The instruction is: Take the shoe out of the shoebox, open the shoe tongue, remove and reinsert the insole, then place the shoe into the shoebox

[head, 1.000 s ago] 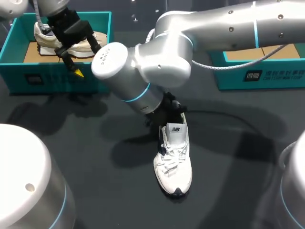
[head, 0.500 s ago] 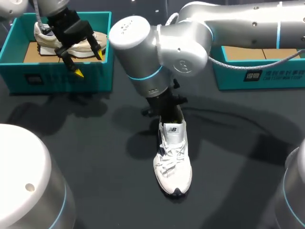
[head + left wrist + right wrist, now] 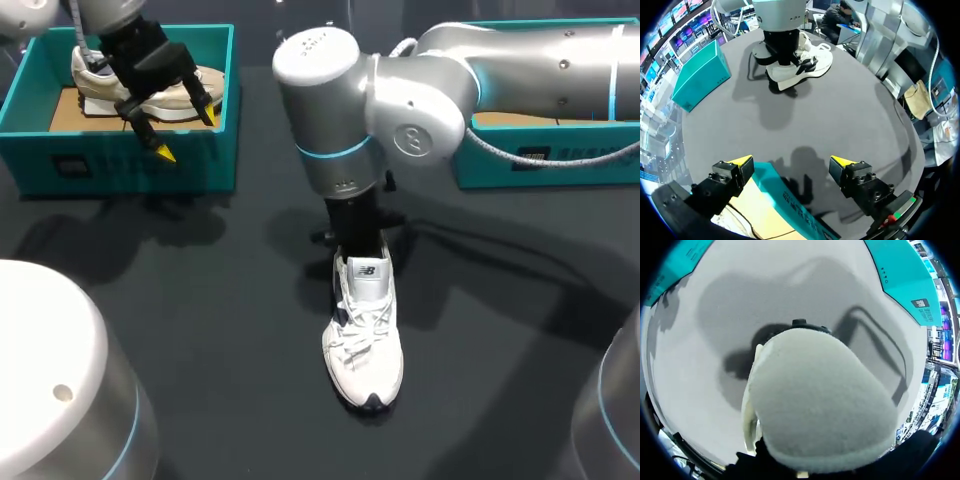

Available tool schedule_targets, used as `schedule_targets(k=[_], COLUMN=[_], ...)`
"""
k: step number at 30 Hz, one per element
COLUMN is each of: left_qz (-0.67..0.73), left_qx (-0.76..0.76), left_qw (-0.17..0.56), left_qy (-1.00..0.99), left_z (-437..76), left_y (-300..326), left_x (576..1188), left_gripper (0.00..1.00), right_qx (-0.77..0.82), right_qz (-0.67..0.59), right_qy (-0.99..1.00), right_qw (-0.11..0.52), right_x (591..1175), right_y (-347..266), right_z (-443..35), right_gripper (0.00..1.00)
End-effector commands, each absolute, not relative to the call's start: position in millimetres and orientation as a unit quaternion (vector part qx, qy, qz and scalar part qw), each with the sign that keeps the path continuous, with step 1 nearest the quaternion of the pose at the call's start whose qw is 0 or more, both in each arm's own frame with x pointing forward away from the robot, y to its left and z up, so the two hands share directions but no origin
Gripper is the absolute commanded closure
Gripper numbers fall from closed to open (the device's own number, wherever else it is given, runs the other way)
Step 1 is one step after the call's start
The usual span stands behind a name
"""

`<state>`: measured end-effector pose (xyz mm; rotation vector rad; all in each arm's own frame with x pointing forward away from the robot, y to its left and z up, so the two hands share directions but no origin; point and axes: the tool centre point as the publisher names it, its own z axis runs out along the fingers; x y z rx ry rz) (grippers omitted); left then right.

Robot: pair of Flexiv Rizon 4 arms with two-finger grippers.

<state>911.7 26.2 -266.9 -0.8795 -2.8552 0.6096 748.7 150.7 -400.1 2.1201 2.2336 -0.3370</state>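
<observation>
While the shoe [image 3: 365, 335] lies mid-table, toe toward my edge, my right gripper [image 3: 358, 238] sits at its heel; whether it grips, I cannot tell. My left gripper [image 3: 187, 134] hangs wide open over the far-left box [image 3: 130, 165].

Bright overhead light — soft shadows spread over the dark tabletop [image 3: 200, 330] mid-frame in the head view; pale glare sheens the right arm [image 3: 520, 70], upper right.
</observation>
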Motion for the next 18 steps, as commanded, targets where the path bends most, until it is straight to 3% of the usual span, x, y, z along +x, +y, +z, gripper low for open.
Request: schedule_targets(k=[1,12,18], left_qz=[0.199,0.199,0.199], left_qx=[-0.288,-0.288,-0.288], left_qw=[0.045,0.045,0.045], left_qy=[-0.936,-0.936,-0.936], left_z=[-267,-267,-267], left_y=[27,27,27], left_x=[911,911,911], left_gripper=[0.0,0.0,0.0], right_qx=[0.689,0.674,0.669], right_qz=[-0.083,-0.073,-0.081], right_qy=[0.72,0.735,0.739], right_qw=[-0.003,-0.014,-0.033], right_x=[736,733,734], right_y=[144,148,153], right_z=[-417,-363,-354], right_gripper=[1.0,1.0,0.84])
